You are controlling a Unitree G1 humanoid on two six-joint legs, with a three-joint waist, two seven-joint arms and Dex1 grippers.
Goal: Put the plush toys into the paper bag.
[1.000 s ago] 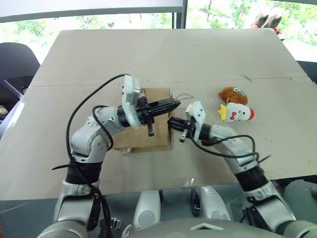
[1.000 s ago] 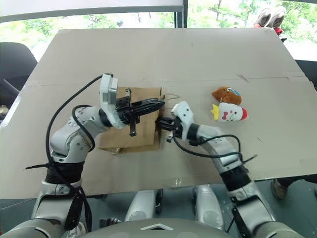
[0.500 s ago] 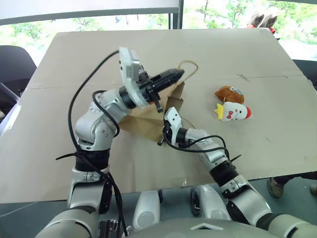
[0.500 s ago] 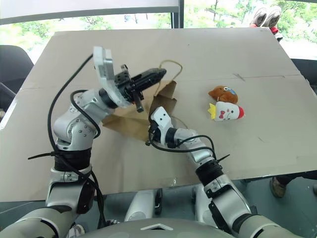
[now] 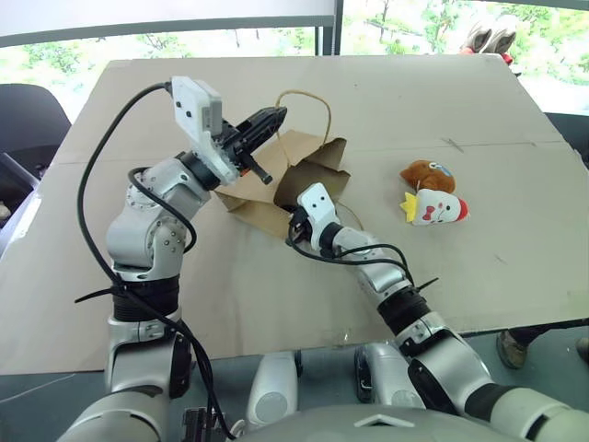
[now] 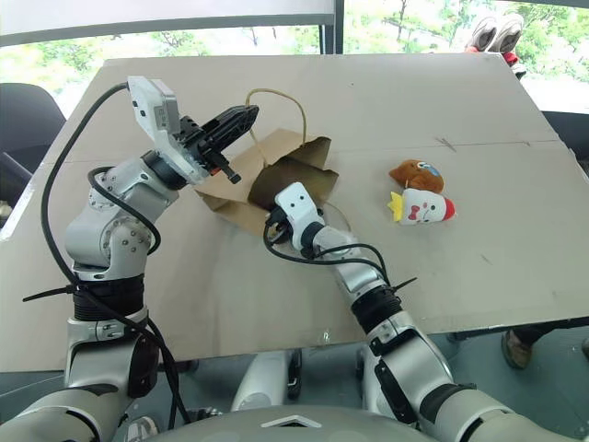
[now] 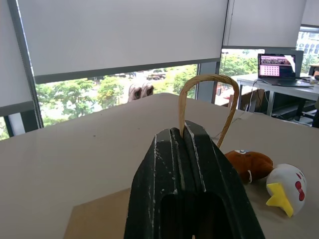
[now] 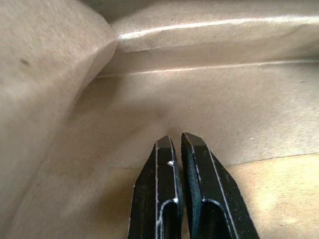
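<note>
The paper bag point(image 5: 294, 180) lies mid-worktop point(image 5: 138, 304), mouth propped toward the plush toys point(image 5: 433, 193), which sit well apart to its right. The left gripper point(image 5: 267, 118), jaws clamped on a loop handle point(image 5: 304, 106), lifts the rim; the right gripper point(image 8: 182, 144), jaws nearly closed and empty, pokes inside. Opening seems underway; next, fetch a toy across bare worktop.

A tan counter point(image 5: 276, 304) fills the scene. Beyond its far right corner sits a pair of shoes point(image 5: 488, 37); a black chair point(image 5: 28, 120) stands off its left edge.
</note>
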